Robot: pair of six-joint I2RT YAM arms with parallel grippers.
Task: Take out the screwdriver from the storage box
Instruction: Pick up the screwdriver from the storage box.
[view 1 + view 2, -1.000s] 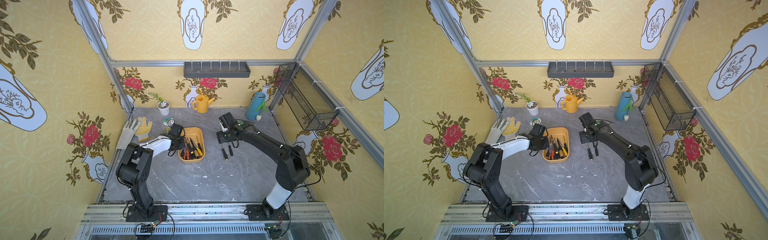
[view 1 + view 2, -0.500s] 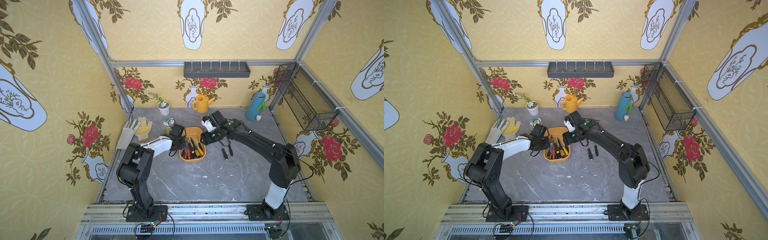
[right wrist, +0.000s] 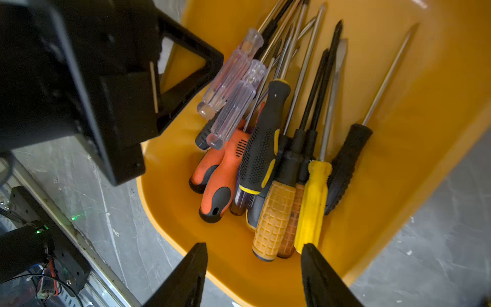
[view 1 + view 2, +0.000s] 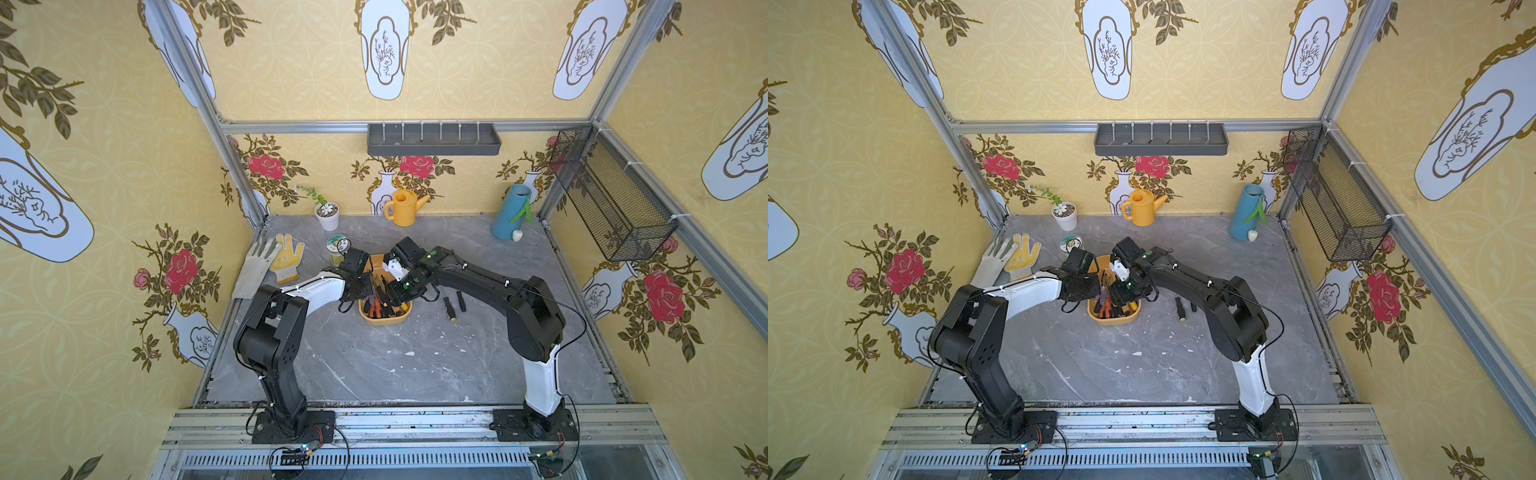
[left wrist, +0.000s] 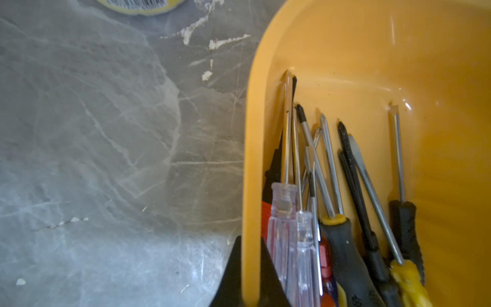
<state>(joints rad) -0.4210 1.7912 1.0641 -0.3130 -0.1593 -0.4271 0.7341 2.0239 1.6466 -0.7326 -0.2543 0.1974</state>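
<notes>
The storage box (image 4: 384,319) (image 4: 1113,321), a shallow yellow-orange tub, sits mid-table and holds several screwdrivers (image 3: 313,202) (image 5: 342,239) with clear, orange, black and yellow handles. My left gripper (image 5: 251,239) (image 4: 360,287) is shut on the box's left rim (image 5: 251,159), one finger inside and one outside. My right gripper (image 3: 255,247) (image 4: 395,291) hangs open just over the handle end of the pile, its jaws on either side of the textured orange and yellow handles, touching nothing. Two dark screwdrivers (image 4: 449,307) lie on the table right of the box.
Gloves (image 4: 286,259) and a tape roll (image 4: 334,245) lie left of the box. A white pot (image 4: 328,216), yellow watering can (image 4: 405,208) and blue vase (image 4: 509,214) stand along the back wall. A grey tray (image 4: 432,139) and mesh basket (image 4: 611,195) hang on the walls.
My right arm has swung left from the table beside the box to over the box, and its jaws have narrowed a little. The left arm has kept its hold on the rim.
</notes>
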